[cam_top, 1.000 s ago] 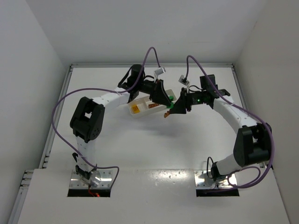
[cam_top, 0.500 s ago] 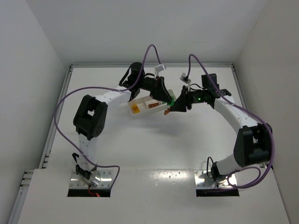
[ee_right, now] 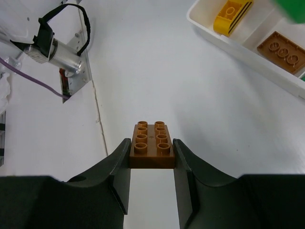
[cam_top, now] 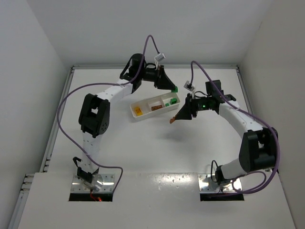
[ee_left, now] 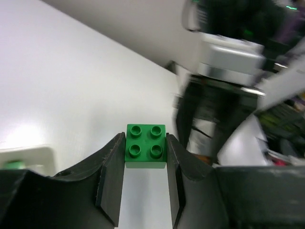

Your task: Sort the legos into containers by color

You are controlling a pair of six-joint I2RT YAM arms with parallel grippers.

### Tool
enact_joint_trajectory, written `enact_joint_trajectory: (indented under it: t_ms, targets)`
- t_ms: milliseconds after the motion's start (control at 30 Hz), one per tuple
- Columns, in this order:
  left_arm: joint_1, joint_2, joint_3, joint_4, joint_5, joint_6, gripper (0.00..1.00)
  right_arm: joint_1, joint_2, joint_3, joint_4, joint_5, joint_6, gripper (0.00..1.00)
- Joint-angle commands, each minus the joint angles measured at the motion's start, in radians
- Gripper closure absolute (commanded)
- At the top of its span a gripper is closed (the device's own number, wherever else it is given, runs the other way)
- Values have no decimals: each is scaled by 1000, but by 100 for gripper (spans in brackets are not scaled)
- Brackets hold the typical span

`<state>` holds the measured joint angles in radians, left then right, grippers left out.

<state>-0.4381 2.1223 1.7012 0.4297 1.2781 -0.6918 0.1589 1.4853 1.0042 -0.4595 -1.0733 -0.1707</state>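
Note:
The white tray (cam_top: 158,114) lies at mid-table with three compartments. A yellow brick (cam_top: 138,110) is in its left one, a brown brick (cam_top: 156,108) in the middle and a green brick (cam_top: 168,101) in the right. My left gripper (cam_top: 174,88) is shut on a green brick (ee_left: 145,145), held in the air just beyond the tray's right end. My right gripper (cam_top: 172,119) is shut on a brown eight-stud brick (ee_right: 151,145), held above the table just in front of the tray's right end. The right wrist view shows the tray (ee_right: 238,52), the yellow brick (ee_right: 232,10) and the brown brick (ee_right: 281,51).
The table is walled in white at the back and both sides. The two arm bases (cam_top: 90,183) sit at the near edge. The two grippers are close together at the tray's right end. The right arm (ee_left: 228,71) fills the background of the left wrist view.
My left gripper has moved straight toward the back, with the green brick. My right gripper has drawn back slightly toward the near right with the brown brick.

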Motion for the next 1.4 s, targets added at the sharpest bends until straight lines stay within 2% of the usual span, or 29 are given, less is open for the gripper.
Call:
enact_joint_trajectory:
  t_ms: [0, 33, 67, 200, 300, 500, 867, 900, 967, 1000, 1033, 1200, 1333, 1367]
  targets:
    - [-17, 42, 136, -550, -195, 402, 95, -9, -27, -3, 7, -10, -24, 100]
    - [-40, 51, 214, -639, -260, 561, 95, -19, -26, 10, 16, -1, -24, 100]
    - [-51, 51, 234, -688, -401, 601, 95, -19, -26, 10, 16, -1, -12, 100]
    - [-83, 71, 247, -730, -644, 627, 95, -38, -5, 30, 48, 9, 25, 100]
    - [-93, 80, 259, -759, -753, 636, 95, -59, 4, 30, 76, 9, 63, 100]
    - [-93, 110, 249, -816, -853, 660, 95, -91, 32, 39, 111, 9, 106, 100]
    - [-102, 185, 290, -816, -870, 660, 66, -111, 50, 48, 166, 29, 163, 100]
    - [-102, 195, 301, -816, -870, 660, 57, -111, 59, 48, 166, 29, 172, 100]
    - [-102, 206, 301, -816, -859, 660, 47, -111, 59, 57, 166, 52, 172, 100]
    - [-102, 206, 311, -816, -859, 647, 36, -111, 70, 57, 176, 52, 183, 100]
    - [-102, 206, 311, -816, -850, 647, 33, -111, 70, 57, 176, 61, 183, 100]
    - [-102, 182, 304, -790, -830, 600, 28, -111, 89, 79, 206, 111, 204, 100]
    - [-51, 33, 180, -672, -810, 506, 28, -99, 98, 106, 266, 142, 256, 100]
    - [-39, -48, 151, -643, -798, 486, 28, -90, 108, 106, 286, 142, 275, 100]
